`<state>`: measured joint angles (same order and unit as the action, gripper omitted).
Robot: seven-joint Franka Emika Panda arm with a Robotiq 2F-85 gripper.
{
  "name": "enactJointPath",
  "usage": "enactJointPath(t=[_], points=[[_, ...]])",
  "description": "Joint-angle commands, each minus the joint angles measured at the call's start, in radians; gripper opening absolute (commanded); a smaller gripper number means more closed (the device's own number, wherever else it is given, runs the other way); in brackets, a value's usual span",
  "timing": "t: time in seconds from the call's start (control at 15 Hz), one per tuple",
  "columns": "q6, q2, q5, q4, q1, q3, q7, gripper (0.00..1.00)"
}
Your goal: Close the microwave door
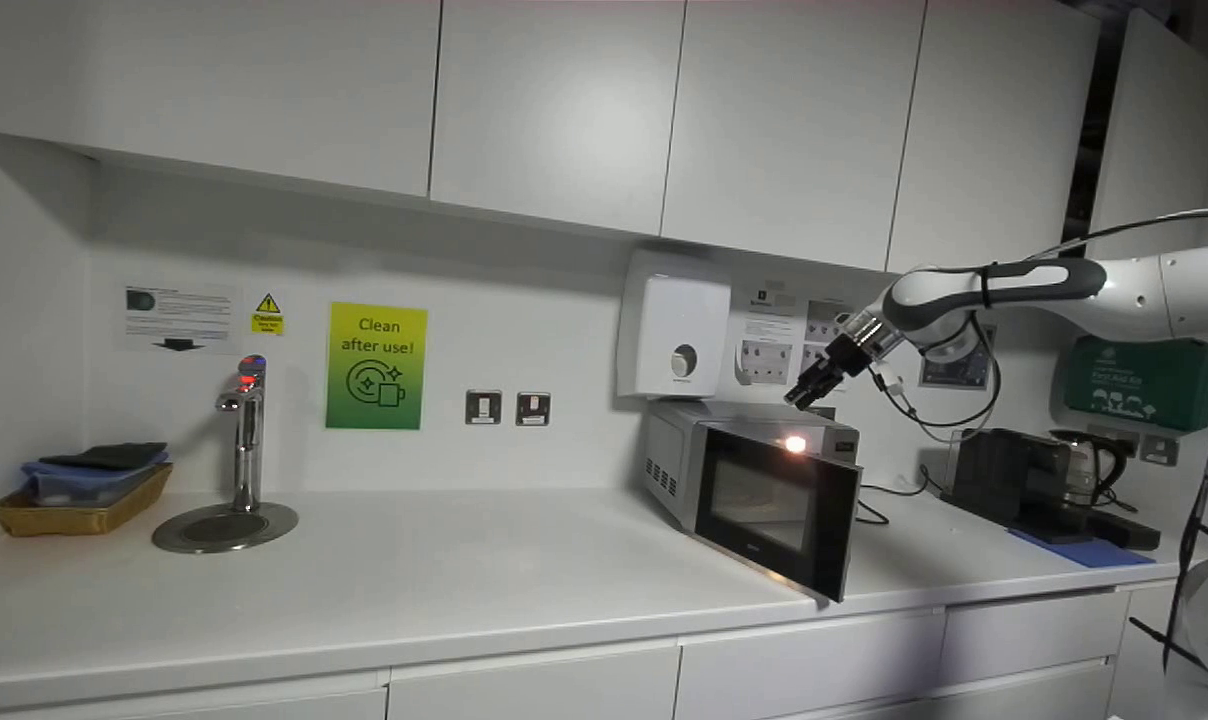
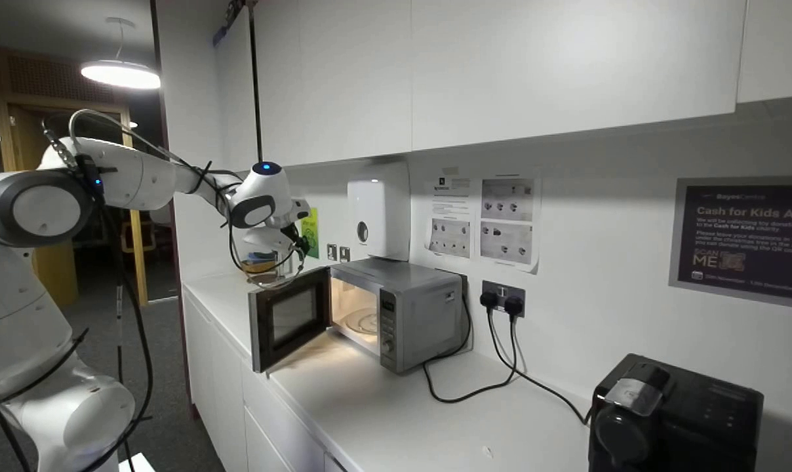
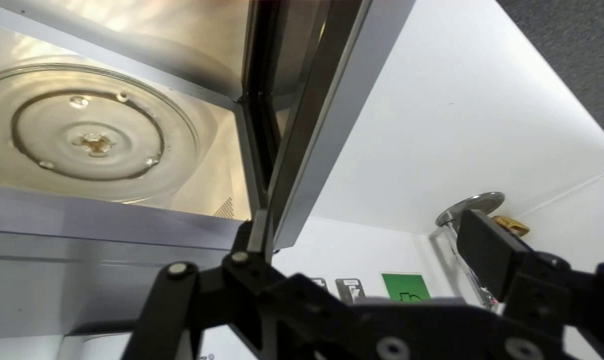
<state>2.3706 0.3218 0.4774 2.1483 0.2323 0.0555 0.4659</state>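
Wrist view: the Robotiq gripper point(image 3: 372, 240) hovers above the microwave door point(image 3: 314, 115), fingers point(image 3: 484, 245) spread, door sticking way out from the microwave point(image 3: 107, 222). Guessing it's up there so one finger can push the outer side.

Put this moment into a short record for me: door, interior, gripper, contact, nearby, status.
door: microwave door swung open
interior: microwave lit inside, glass turntable in it
gripper: gripper open, holding nothing
contact: an exterior view shows a gap between gripper and door
nearby: white wall-mounted box, tap, "Clean after use!" sign
status: door not yet closed
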Motion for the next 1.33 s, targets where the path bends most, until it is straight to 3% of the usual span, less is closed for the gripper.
enactJointPath(t=[0.0,0.73,1.27], points=[[-0.076,-0.034,0.061,-0.056,0.025,0.009,0.066,1.00],[-0.264,-0.127,0.167,-0.135,0.022,-0.060,0.084,1.00],[-0.482,-0.145,0.042,-0.148,0.004,-0.138,-0.101,1.00]])
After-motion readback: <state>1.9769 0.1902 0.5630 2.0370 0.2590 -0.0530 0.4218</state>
